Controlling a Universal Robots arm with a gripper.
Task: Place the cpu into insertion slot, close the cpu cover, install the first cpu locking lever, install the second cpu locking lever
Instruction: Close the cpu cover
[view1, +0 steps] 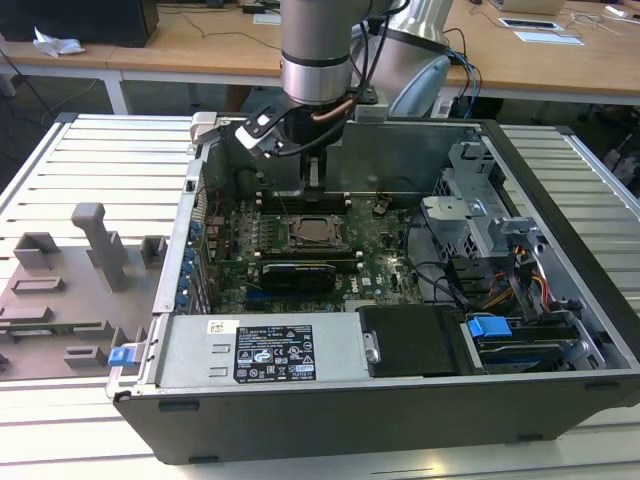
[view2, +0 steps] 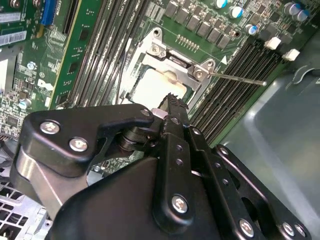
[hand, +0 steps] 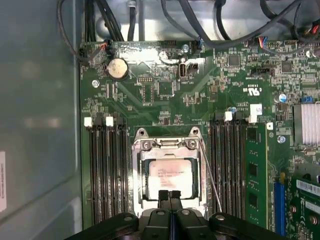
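Starting from the exterior view's left, we pass the grey fixture plate (view1: 70, 290) and reach the open computer case (view1: 400, 420), where the motherboard (view1: 380, 250) lies flat. Near the middle of that board sits the insertion slot (view1: 312, 232), and the gripper (view1: 313, 185) hangs directly over it. In the first wrist view the cpu (hand: 170, 172) is seated in the slot. The cpu cover (hand: 139, 170) appears to lie down around it, so the pale top shows through its window. The fingertips (hand: 162, 194) are pressed together with nothing between them, poised over the edge of that window; we cannot tell whether they touch the metal. We judge the chip light, stiff and fragile, with delicate contacts beneath it. It would be best taken by its opposite edges, but the frame now hides those edges. Beside the cover a thin locking lever (hand: 210, 177) slants out over the memory slots (hand: 227, 165), apparently unlatched. We expect it to be springy and slick, and easiest to push near its free end. Further towards the exterior view's right stands the drive cage (view1: 480, 215), well apart from the gripper.
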